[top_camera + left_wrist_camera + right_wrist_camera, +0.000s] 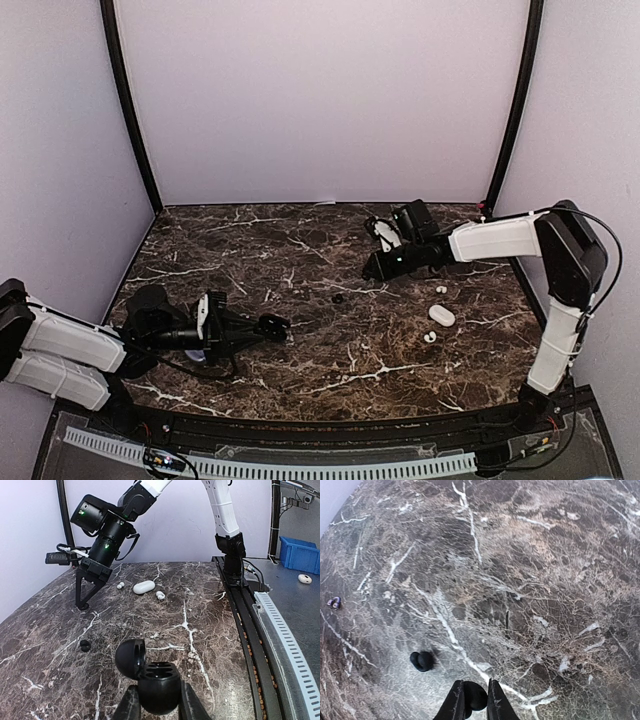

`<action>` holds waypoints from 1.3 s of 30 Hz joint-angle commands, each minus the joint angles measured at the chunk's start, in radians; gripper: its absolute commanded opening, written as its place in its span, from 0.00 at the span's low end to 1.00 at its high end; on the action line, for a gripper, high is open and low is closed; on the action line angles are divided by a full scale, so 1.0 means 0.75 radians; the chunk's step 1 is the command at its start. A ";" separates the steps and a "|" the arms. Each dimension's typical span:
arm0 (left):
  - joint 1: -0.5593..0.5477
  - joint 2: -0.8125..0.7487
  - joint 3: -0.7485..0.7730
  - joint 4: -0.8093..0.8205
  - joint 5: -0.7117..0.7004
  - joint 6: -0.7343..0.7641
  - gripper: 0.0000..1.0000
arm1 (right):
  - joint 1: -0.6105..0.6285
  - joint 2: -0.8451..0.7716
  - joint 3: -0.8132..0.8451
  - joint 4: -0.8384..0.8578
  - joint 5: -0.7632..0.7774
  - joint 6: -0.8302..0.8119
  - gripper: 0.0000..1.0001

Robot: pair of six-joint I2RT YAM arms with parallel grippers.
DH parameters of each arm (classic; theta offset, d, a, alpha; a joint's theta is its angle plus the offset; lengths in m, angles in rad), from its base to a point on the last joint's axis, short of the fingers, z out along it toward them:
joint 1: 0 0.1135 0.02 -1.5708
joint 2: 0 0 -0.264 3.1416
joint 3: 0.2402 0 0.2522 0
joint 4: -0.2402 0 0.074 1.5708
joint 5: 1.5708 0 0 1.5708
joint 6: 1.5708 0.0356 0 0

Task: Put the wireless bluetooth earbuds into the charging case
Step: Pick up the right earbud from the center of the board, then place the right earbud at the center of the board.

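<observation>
Clutter: closed white case (pixel 441 315) flat on table (pixel 300 375) near right edge, long axis roughly left-right in top view. Just behind it, first white bud (pixel 441 290); just in front, second white bud (pixel 430 337); all three apart. Off the table beyond near rail (pixel 280 630), blue bin (pixel 300 555).

Grip check, left tool (pixel 157 700): clamped on black case (pixel 159 682), near-left part of table. Case lid (pixel 131 657) swung open, standing up at far-left of base in left wrist view; two wells facing up. Base close to round from here, long axis hard to call. In top view, case plus lid strung out along tool line, pointing right toward table middle.

Grip check, right tool (pixel 472 707): pinched shut on held black bud (pixel 477 694), tips down at the marble; touching or just above, cannot tell. Mostly hidden by fingers, heading unreadable. Just beside those fingers, loose black bud (pixel 422 661) on table, not touching, long axis roughly side to side in right wrist view.

Bare marble between right tool and black case, loose black bud lying in that stretch, nearer right tool. Black case well in from near edge. Wide bare marble behind both tools up to rear wall (pixel 320 100).
</observation>
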 commanded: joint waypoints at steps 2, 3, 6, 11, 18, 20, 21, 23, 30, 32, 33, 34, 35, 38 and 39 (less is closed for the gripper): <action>-0.003 -0.039 0.034 -0.005 0.020 0.008 0.06 | 0.015 -0.109 -0.018 0.037 -0.003 -0.002 0.15; -0.001 -0.042 0.031 -0.002 0.020 0.007 0.06 | 0.020 -0.128 -0.048 0.042 0.000 -0.003 0.14; -0.003 -0.038 0.031 -0.002 0.016 0.011 0.06 | 0.033 -0.190 -0.094 0.074 0.006 0.002 0.14; -0.005 -0.030 0.035 -0.004 0.022 0.007 0.06 | 0.059 -0.285 -0.158 0.079 0.003 0.002 0.14; -0.003 -0.024 0.035 -0.005 0.018 0.011 0.06 | 0.087 -0.450 -0.313 0.072 -0.001 -0.009 0.15; -0.004 -0.026 0.035 -0.007 0.021 0.010 0.06 | 0.095 -0.488 -0.351 0.065 -0.008 -0.004 0.15; -0.004 -0.026 0.036 -0.007 0.017 0.012 0.06 | 0.101 -0.503 -0.367 0.059 -0.008 0.001 0.15; -0.004 -0.019 0.035 -0.006 0.016 0.015 0.06 | 0.113 -0.534 -0.407 0.053 -0.008 0.010 0.15; -0.005 -0.011 0.037 0.001 0.025 0.008 0.06 | 0.174 -0.590 -0.503 0.069 -0.008 0.067 0.15; -0.007 -0.022 0.036 -0.012 0.022 0.011 0.06 | 0.199 -0.587 -0.515 0.069 0.000 0.095 0.15; -0.010 -0.030 0.036 -0.017 0.020 0.011 0.06 | 0.210 -0.583 -0.523 0.070 0.002 0.111 0.15; -0.009 -0.037 0.035 -0.020 0.017 0.012 0.06 | 0.224 -0.579 -0.532 0.073 0.002 0.130 0.15; -0.011 -0.043 0.035 -0.028 0.014 0.012 0.06 | 0.235 -0.575 -0.541 0.074 0.003 0.147 0.15; -0.017 -0.067 0.037 -0.065 -0.003 0.020 0.06 | 0.279 -0.558 -0.564 0.066 0.014 0.193 0.15; -0.019 -0.073 0.036 -0.074 -0.009 0.024 0.06 | 0.289 -0.550 -0.571 0.060 0.018 0.205 0.15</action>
